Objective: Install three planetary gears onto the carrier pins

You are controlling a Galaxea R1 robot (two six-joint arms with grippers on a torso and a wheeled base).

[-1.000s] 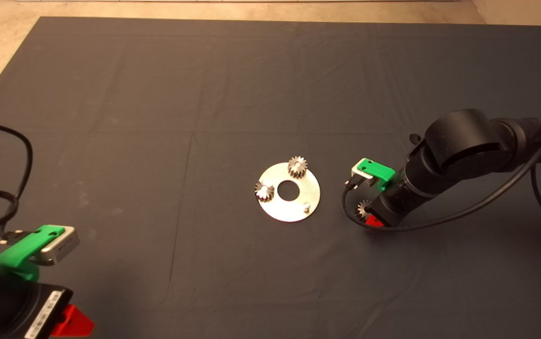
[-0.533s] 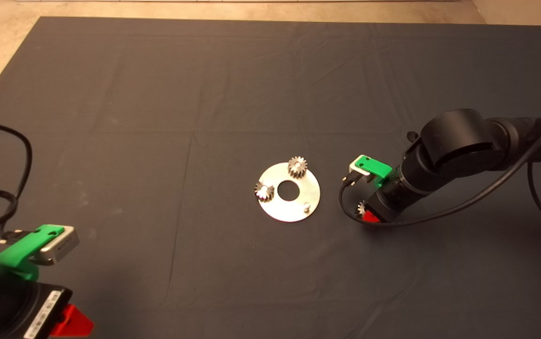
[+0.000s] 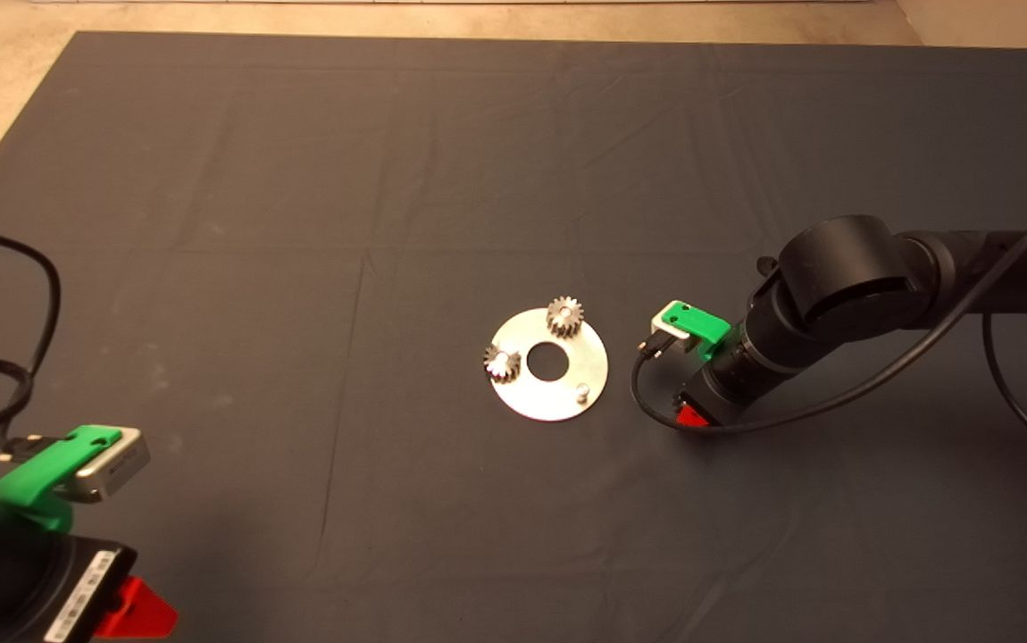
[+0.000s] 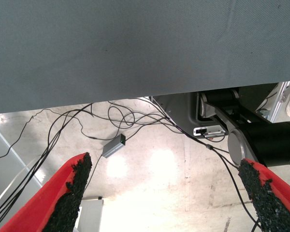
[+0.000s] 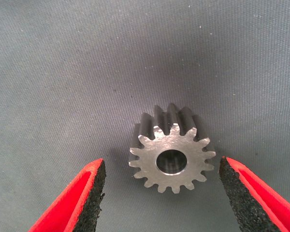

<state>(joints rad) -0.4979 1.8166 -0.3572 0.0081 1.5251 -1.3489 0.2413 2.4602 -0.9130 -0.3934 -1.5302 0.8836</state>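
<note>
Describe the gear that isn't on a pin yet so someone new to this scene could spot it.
Start at the silver disc mid-mat, then look toward the right arm. The loose gear lies flat on the mat between the open fingers of the right gripper, clear of both pads. Unlike the two gears already on the disc, it touches only cloth.

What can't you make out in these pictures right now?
- Third gear: hidden under the right gripper in the head view; only the right wrist view shows it, lying between open fingers.
- Pins under the two gears on the disc: covered by the gears.
- Left gripper: cut off by the head view's corner.
</note>
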